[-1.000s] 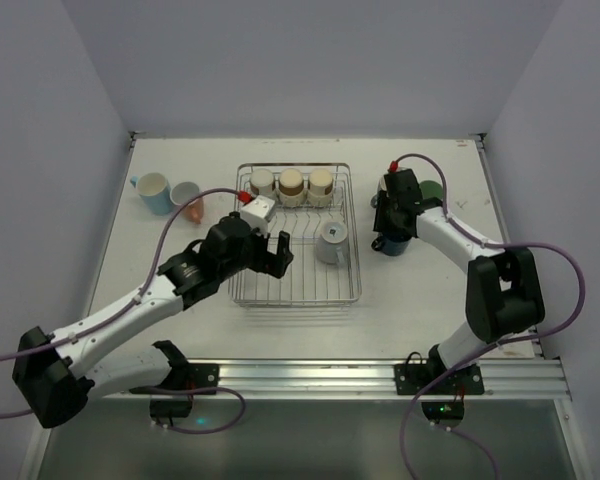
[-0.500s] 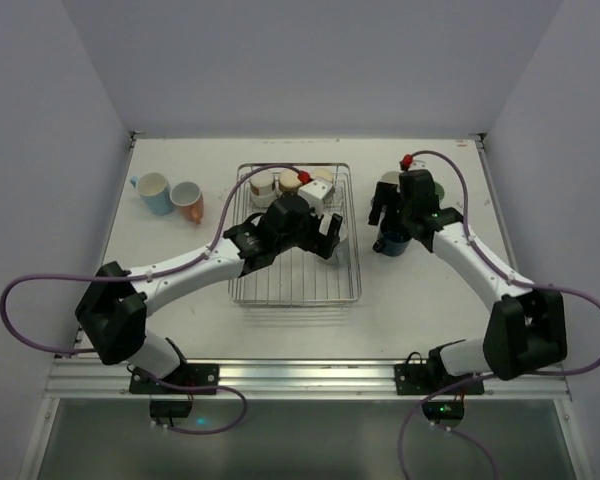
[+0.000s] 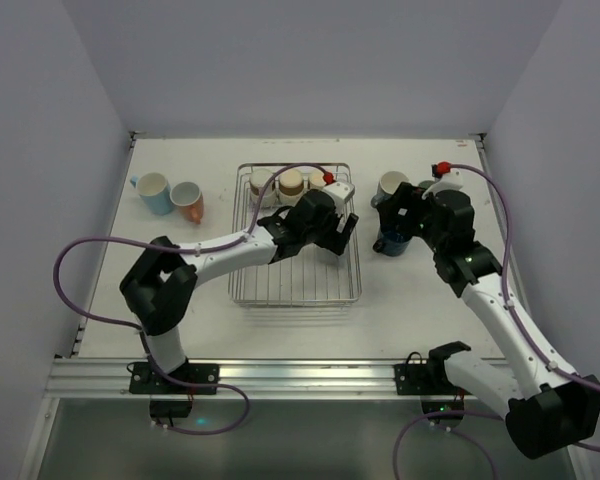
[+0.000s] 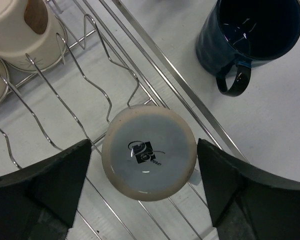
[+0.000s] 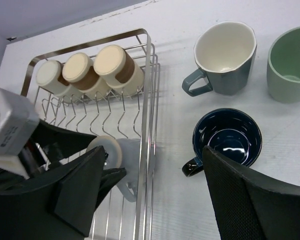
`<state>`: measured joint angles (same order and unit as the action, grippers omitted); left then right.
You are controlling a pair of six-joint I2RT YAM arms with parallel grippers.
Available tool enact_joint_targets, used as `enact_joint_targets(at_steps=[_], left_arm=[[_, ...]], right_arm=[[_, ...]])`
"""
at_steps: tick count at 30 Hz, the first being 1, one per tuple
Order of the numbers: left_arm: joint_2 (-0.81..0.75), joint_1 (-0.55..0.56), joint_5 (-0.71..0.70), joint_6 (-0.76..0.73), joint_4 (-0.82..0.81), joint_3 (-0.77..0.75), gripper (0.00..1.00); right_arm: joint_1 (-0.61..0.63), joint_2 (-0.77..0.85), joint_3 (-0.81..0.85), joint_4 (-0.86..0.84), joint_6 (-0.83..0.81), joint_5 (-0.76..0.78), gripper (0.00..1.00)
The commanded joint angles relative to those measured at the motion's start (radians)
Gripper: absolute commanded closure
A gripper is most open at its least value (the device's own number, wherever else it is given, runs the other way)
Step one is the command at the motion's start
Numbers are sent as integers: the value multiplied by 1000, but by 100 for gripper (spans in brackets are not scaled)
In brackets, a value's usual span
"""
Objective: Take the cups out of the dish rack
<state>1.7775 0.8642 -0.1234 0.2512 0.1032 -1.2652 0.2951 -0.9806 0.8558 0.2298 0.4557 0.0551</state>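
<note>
The dish rack (image 4: 162, 75) is bright polished metal wire. The navy mug (image 4: 252, 30) has a glossy glaze. The grey cup (image 4: 149, 152) has a smooth base, its rim perhaps unglazed. The table (image 4: 275, 125) is matt white.

Left pincer (image 3: 340, 238) now astride the grey cup (image 4: 149, 152); right pincer (image 5: 155, 155) off the navy cup (image 5: 227, 136).

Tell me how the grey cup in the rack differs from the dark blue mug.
The grey cup stands upside down in the dish rack, base showing; the navy mug stands upright on the table, mouth up. The grey cup is pale and matte; the navy mug is dark and glossy. Both are small drinking cups.
</note>
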Motion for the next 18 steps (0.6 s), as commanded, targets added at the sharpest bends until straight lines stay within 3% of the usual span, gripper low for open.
enact_joint_targets(at_steps=[1, 3, 4, 6, 7, 12, 18], left_arm=[[36, -1, -27, -33, -62, -57, 20], [39, -1, -33, -35, -69, -53, 31], [34, -1, -36, -33, -74, -43, 45], [20, -1, -51, -33, -79, -30, 59], [-5, -1, -56, -30, -83, -11, 72], [-171, -1, -65, -10, -177, 82, 90], [-406, -1, -47, 22, -286, 216, 98]], right_arm=[[-2, 49, -23, -75, 24, -35, 20], [-2, 66, -27, -81, 29, -47, 20], [-2, 72, -32, -81, 32, -49, 20], [-2, 83, -37, -90, 35, -60, 20], [-2, 91, -40, -93, 43, -86, 20], [-2, 114, -73, -165, 125, -265, 19], [15, 151, -171, -361, 317, -402, 6]])
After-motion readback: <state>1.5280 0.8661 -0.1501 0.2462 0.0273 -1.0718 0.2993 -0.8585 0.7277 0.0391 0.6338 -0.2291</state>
